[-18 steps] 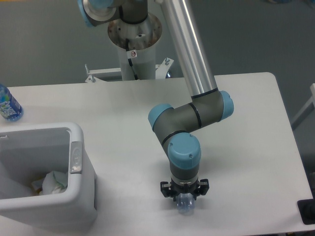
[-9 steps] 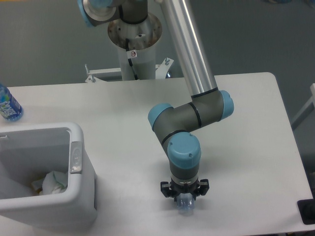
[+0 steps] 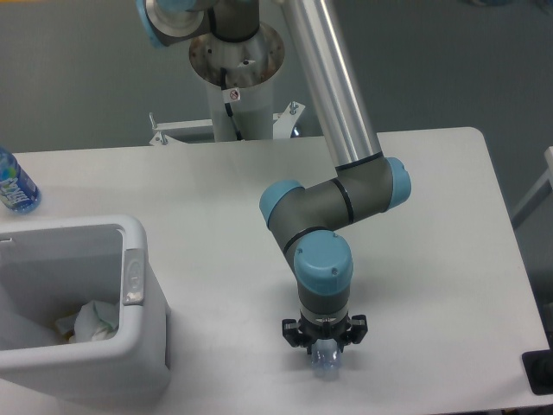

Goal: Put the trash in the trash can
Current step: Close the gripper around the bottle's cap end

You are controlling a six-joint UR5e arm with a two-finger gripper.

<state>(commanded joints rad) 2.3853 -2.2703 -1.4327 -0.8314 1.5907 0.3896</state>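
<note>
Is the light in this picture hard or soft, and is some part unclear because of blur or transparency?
Fixed camera: light is soft and even, with only a faint shadow on the table beside the arm; the clear bottle under the gripper is hard to read; the trash can is cut by the frame edge.

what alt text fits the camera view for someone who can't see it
A robot arm's gripper points down at a clear bottle near the table's front edge. At left, a white trash can holds a crumpled wrapper; a blue bottle stands behind it.
</note>
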